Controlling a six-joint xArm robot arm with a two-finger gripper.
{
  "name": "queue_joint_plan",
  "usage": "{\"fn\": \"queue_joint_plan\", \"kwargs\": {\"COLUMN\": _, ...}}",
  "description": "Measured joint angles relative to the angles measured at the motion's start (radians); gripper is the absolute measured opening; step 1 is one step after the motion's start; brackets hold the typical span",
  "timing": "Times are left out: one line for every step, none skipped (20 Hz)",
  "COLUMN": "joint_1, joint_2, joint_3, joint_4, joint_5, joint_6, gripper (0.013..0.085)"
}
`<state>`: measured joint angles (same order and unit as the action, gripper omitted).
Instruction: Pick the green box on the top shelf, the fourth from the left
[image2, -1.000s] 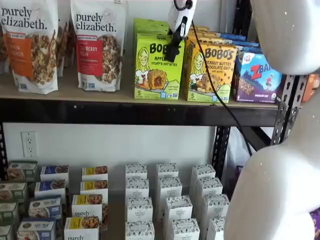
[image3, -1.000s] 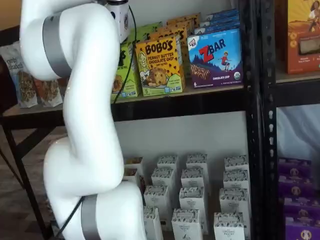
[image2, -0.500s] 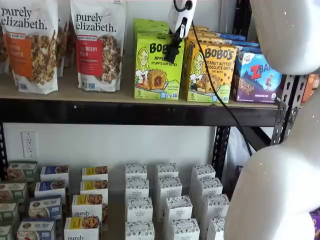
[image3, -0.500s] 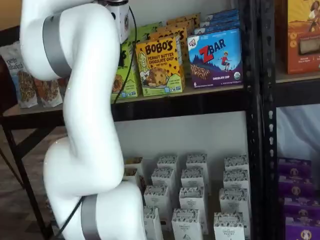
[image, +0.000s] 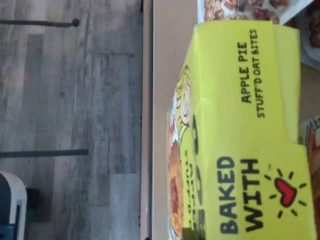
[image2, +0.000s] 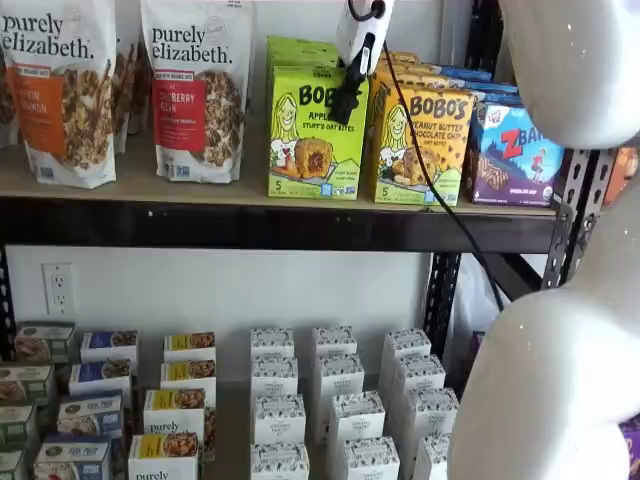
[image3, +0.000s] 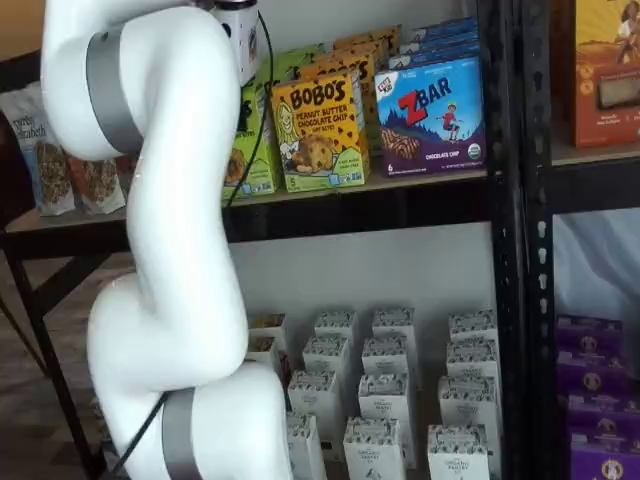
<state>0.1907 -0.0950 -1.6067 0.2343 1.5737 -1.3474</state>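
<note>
Glossy cardboard green box (image2: 316, 132), wooden top shelf (image2: 140, 180)

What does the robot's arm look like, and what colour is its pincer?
The arm is fat, round and shiny white, with grey bands around its joints. The pincer has a white body with black fingers hanging from it. A thin black cable loops off it and trails down in front of the shelf.

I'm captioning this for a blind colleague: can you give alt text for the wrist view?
A lime-green cardboard carton printed "Apple Pie Stuff'd Oat Bites" and "Baked With" fills most of the right half of the picture, seen from above. It stands on a light-tan wooden shelf board, with grey plank flooring beyond the shelf's edge.
</note>
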Motion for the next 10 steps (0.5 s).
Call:
{"fn": "queue_joint_plan", "kwargs": {"joint_1": -0.002, "joint_2": 0.0, "joint_3": -0.005, "joint_4": 0.004, "joint_5": 0.006, "joint_6": 0.0, "gripper": 0.029}}
{"fn": "queue_joint_plan", "kwargs": {"joint_1": -0.003, "joint_2": 0.0, "joint_3": -0.007, "joint_4": 0.006, "joint_5": 0.009, "joint_6": -0.001, "gripper": 0.029}}
{"fn": "queue_joint_plan", "kwargs": {"joint_1": -0.004, "joint_2": 0.0, "joint_3": -0.01, "joint_4": 0.009, "joint_5": 0.012, "joint_6": -0.001, "gripper": 0.029}}
{"fn": "queue_joint_plan", "kwargs": {"joint_1": -0.006, "joint_2": 0.0, "joint_3": -0.014, "joint_4": 0.012, "joint_5": 0.017, "joint_6": -0.002, "gripper": 0.029}}
{"fn": "queue_joint_plan", "kwargs": {"joint_1": -0.008, "joint_2": 0.001, "joint_3": -0.019, "joint_4": 0.015, "joint_5": 0.022, "joint_6": -0.002, "gripper": 0.029}}
{"fn": "queue_joint_plan", "kwargs": {"joint_1": -0.01, "joint_2": 0.003, "joint_3": -0.025, "joint_4": 0.018, "joint_5": 0.029, "joint_6": -0.003, "gripper": 0.029}}
{"fn": "queue_joint_plan", "kwargs": {"joint_1": -0.011, "joint_2": 0.003, "joint_3": -0.029, "joint_4": 0.02, "joint_5": 0.034, "joint_6": -0.003, "gripper": 0.029}}
{"fn": "queue_joint_plan", "kwargs": {"joint_1": -0.012, "joint_2": 0.004, "joint_3": -0.034, "joint_4": 0.021, "joint_5": 0.04, "joint_6": -0.003, "gripper": 0.029}}
{"fn": "queue_joint_plan", "kwargs": {"joint_1": -0.013, "joint_2": 0.004, "joint_3": -0.039, "joint_4": 0.021, "joint_5": 0.047, "joint_6": -0.002, "gripper": 0.029}}
{"fn": "queue_joint_plan", "kwargs": {"joint_1": -0.013, "joint_2": 0.004, "joint_3": -0.045, "joint_4": 0.022, "joint_5": 0.055, "joint_6": -0.001, "gripper": 0.029}}
